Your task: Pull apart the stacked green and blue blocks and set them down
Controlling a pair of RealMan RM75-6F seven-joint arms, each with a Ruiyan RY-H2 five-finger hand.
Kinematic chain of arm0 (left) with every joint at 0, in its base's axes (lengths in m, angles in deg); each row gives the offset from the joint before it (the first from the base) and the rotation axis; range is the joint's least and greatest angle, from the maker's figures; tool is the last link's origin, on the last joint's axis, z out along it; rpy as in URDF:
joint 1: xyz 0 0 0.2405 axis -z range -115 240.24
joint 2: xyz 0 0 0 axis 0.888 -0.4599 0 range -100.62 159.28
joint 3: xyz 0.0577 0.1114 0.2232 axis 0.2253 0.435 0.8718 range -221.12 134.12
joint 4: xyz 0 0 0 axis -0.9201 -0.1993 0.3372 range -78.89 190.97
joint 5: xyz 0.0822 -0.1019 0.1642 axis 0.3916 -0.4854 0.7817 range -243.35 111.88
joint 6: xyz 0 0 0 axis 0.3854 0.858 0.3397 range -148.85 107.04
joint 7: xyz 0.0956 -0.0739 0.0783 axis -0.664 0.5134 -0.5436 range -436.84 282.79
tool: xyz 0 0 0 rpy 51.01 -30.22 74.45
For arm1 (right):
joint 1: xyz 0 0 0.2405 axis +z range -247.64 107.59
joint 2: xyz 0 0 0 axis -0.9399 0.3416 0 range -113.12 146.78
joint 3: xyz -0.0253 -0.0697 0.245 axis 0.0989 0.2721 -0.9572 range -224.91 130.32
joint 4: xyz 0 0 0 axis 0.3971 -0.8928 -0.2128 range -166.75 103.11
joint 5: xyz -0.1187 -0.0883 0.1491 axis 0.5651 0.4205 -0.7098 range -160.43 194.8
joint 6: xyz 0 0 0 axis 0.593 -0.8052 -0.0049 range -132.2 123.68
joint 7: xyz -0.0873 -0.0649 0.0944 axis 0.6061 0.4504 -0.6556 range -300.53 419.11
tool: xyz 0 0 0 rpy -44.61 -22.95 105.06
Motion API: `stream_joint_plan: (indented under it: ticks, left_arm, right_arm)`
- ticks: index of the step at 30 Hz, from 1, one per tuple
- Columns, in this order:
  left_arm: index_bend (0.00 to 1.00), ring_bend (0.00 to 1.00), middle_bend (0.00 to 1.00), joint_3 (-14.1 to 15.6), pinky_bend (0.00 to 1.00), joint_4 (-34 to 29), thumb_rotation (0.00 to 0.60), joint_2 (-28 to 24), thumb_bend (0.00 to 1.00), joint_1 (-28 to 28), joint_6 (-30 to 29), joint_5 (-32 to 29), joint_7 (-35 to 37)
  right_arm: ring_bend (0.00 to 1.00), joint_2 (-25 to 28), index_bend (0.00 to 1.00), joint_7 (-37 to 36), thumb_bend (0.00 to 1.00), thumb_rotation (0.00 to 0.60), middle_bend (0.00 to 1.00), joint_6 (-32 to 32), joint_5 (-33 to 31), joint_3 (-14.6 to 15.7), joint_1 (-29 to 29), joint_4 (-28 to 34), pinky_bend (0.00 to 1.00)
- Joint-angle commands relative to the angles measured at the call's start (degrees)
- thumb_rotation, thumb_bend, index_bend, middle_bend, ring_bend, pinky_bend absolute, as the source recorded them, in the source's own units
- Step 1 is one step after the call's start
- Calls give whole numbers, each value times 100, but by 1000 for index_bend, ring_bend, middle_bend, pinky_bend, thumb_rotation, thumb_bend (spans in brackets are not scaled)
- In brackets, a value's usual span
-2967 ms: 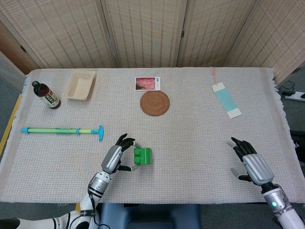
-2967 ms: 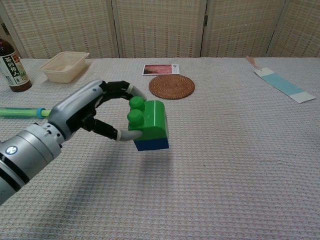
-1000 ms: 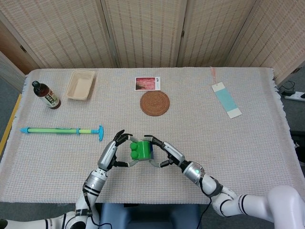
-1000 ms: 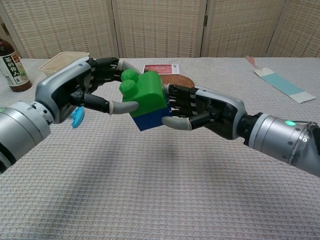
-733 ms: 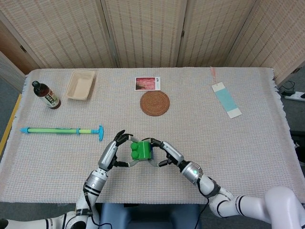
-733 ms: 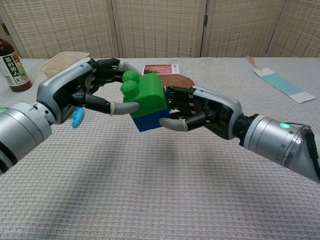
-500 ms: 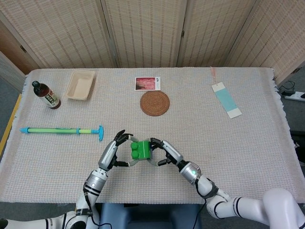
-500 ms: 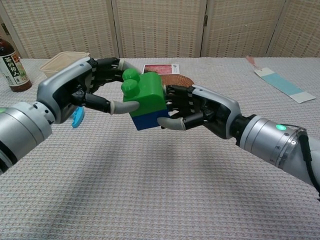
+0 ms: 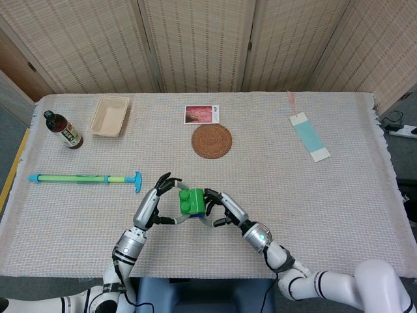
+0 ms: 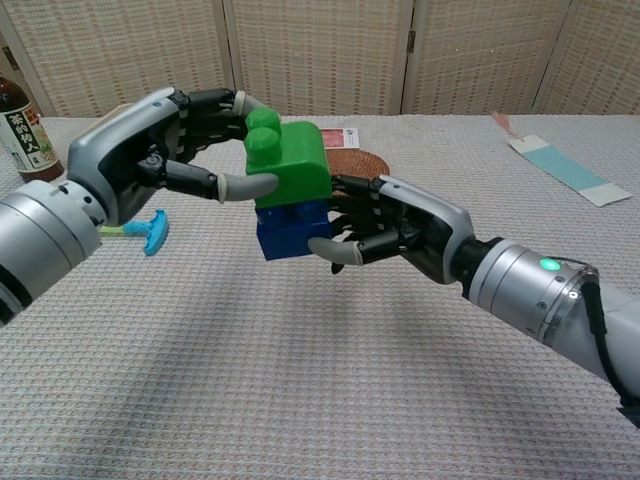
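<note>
Blue block half hidden by right hand.

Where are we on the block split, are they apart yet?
Done: the stack is lifted off the table, both hands on it. In hand: the left hand grips the green block and the right hand grips the blue block below it; blue studs show between them, so the blocks are parting, though I cannot tell if they are fully free. Left: finish the pull and set both down on the table.

Two silver arms with dark hands

Left hand and right hand: silver shells, black fingers, pale tips; green light on right wrist.
</note>
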Motion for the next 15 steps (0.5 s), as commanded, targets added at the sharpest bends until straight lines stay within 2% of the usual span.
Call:
stream_joint_plan:
  ticks: [1,10,15]
  left_arm:
    - [670,230,754,-48,0,-20,600,-18,355,19,-12,3,49]
    - [671,231,755,-164,0,-162,600,-147,355,56,-129,98,112]
    - [671,231,754,64,0,-40,600,-342,355,-102,-170,131,182]
  right_arm:
    - [419,-63,741,106,407,600,546,40,-17,39,-19,-117,501]
    - [419,1,742,307,408,600,546,-73,59,63,-96,-357,500]
    - [419,425,742,1559,407,600,546,-412,305,119,-155,-365,501]
